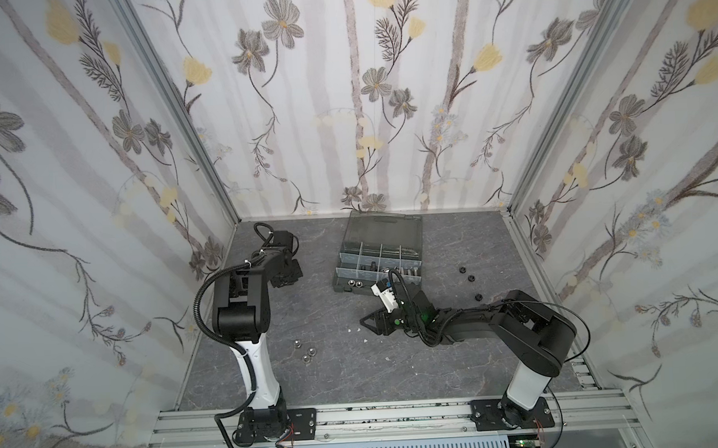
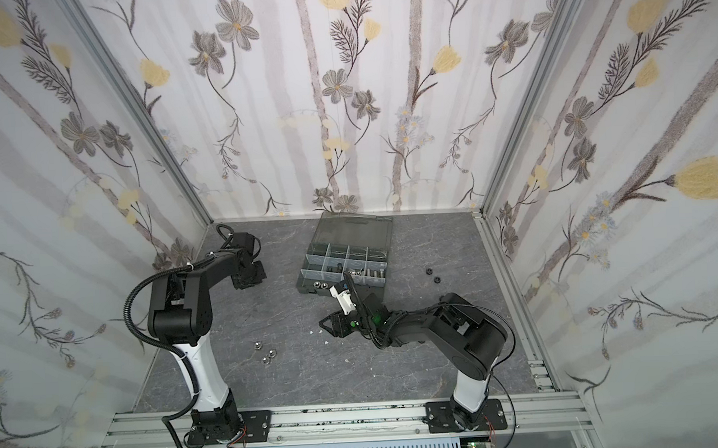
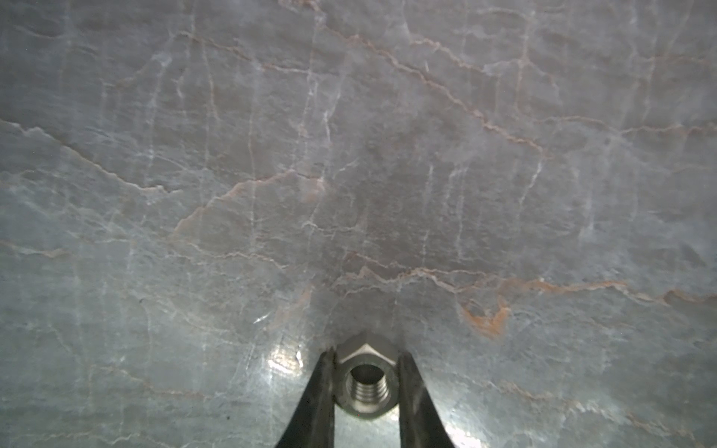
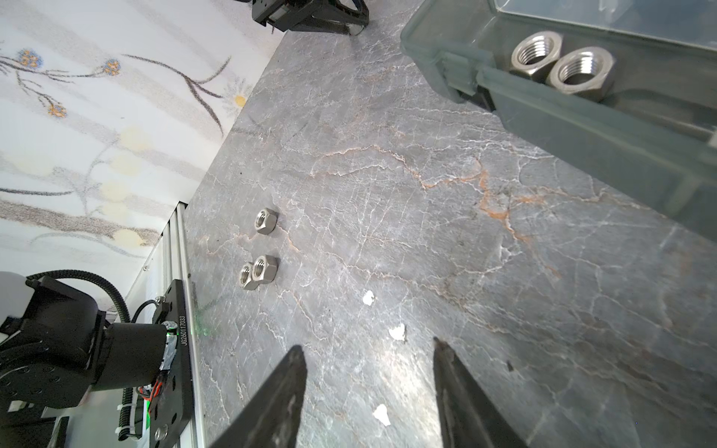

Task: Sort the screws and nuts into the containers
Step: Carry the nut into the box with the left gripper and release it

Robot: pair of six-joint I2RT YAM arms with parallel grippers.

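Between the fingers point(image 3: 322, 388) of the left gripper point(image 3: 366, 352), a silver nut point(image 3: 364, 384) is sitting clamped by two opposite flats. Its threaded hole is facing the wrist camera, and it is hanging low over the grey marbled worktop point(image 3: 349, 155). In both top views this gripper point(image 1: 285, 278) point(image 2: 249, 279) is pointing down toward the far left corner, apart from the organizer case point(image 1: 343, 286).

The right gripper point(image 4: 368, 344) is hovering over the middle of the worktop, its jaws standing partly apart with nothing between them. Small white flecks point(image 4: 396, 332) are lying just beyond its tips. Toward the front left, three loose nuts point(image 4: 264, 267) are resting on the surface, two touching and one a little apart.

The organizer case is sitting by the middle of the far edge, with its smoky lid point(image 1: 384, 228) standing open toward the back wall. A pair of nuts point(image 4: 562, 66) is lying side by side in its front left compartment point(image 4: 640, 101). Shiny screws point(image 1: 407, 271) are lying in a compartment nearer its right end. Three black nuts point(image 1: 471, 277) are lying on the worktop between the case and the right edge.
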